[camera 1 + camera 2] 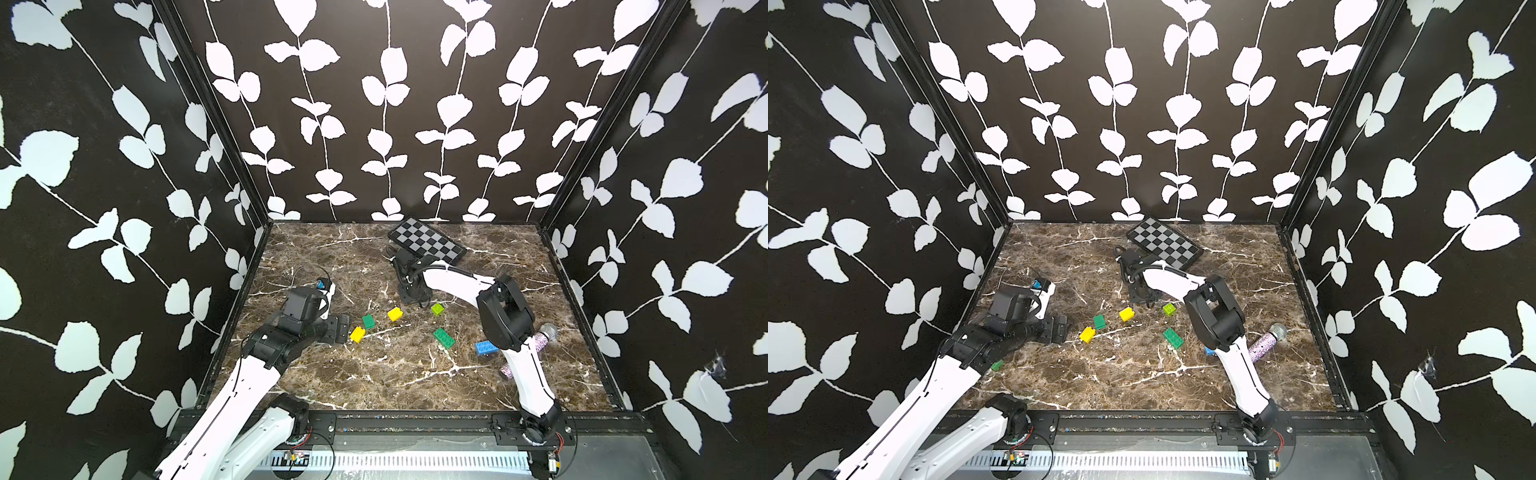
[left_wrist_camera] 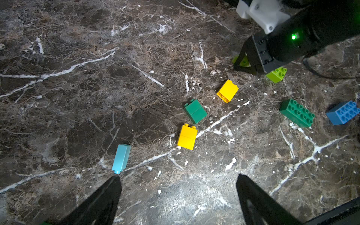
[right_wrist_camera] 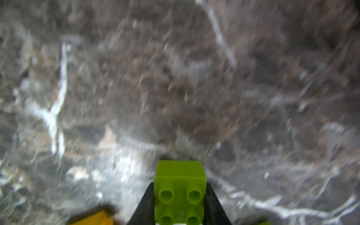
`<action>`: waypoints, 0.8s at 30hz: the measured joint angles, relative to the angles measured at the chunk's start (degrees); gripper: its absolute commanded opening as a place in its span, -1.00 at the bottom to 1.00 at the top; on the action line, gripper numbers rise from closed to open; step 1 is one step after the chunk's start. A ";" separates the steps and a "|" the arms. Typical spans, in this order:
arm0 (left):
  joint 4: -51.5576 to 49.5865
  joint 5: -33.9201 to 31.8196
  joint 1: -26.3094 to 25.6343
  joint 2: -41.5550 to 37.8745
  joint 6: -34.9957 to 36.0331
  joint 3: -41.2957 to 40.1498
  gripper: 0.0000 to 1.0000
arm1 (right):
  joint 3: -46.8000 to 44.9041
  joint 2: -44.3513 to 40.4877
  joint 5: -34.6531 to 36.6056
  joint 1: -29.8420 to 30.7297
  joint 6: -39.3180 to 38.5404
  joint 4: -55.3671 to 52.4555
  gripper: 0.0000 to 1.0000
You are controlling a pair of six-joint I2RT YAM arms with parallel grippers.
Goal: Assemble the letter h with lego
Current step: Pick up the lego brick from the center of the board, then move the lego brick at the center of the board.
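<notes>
The right gripper point(image 3: 179, 190) is clamped on a lime brick point(image 3: 180, 173), one black finger on each side, close over the marble surface point(image 3: 175, 78). A second lime brick point(image 2: 276, 74) sits just beside it. The left gripper point(image 2: 178, 178) gapes wide and holds nothing; a pale blue brick point(image 2: 121, 157) lies near one fingertip. Ahead lie a yellow brick point(image 2: 187, 137), a small dark green brick point(image 2: 195, 111), a long dark green brick point(image 2: 297, 113) and a blue brick point(image 2: 343, 113), all loose.

Lego bricks loose around the middle of the tabletop.
Yellow brick point(image 1: 395, 313), small dark green brick point(image 1: 368, 321) and second yellow brick point(image 1: 357, 334) lie on their sides; long dark green brick point(image 1: 444, 337), blue brick point(image 1: 486, 347) and lime brick point(image 1: 437, 308) sit studs up; second lime brick point(image 3: 180, 171) is pinched in the right gripper point(image 3: 180, 186).
</notes>
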 measured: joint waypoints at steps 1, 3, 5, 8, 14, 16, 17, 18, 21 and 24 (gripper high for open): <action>0.00 -0.04 0.00 0.00 0.00 0.00 0.89 | -1.51 -0.87 0.02 0.61 1.27 0.72 -0.45; -0.02 -0.09 0.00 0.00 0.00 0.00 0.90 | -3.58 -2.10 0.07 1.46 3.32 1.75 -0.43; -0.02 -0.15 0.00 0.00 0.00 0.00 0.91 | -4.13 -2.38 -0.07 1.86 5.22 2.58 -0.42; -0.02 -0.33 0.00 0.00 0.00 0.00 0.91 | -4.11 -2.38 -0.57 2.25 7.63 3.91 -0.43; -0.02 -0.44 0.00 -0.17 0.00 0.00 0.91 | -4.11 -2.32 -1.42 5.07 13.11 6.62 -0.45; -0.02 -0.48 0.00 -0.33 0.00 0.00 0.91 | -3.98 -2.03 -1.92 6.93 15.02 7.67 -0.45; -0.02 -0.48 0.00 -0.42 0.00 0.00 0.92 | -3.63 -1.68 -2.08 7.85 15.76 7.98 -0.46; -0.02 -0.48 -0.02 -0.50 0.00 0.00 0.91 | -3.15 -1.25 -2.08 8.63 16.41 8.22 -0.45; -0.04 -0.52 -0.02 -0.59 0.00 0.00 0.92 | -0.79 0.22 -2.16 10.62 17.94 8.57 -0.46; -0.04 -0.76 -0.09 -0.68 0.02 0.00 0.94 | 0.90 1.05 -1.38 11.63 18.80 8.26 -0.46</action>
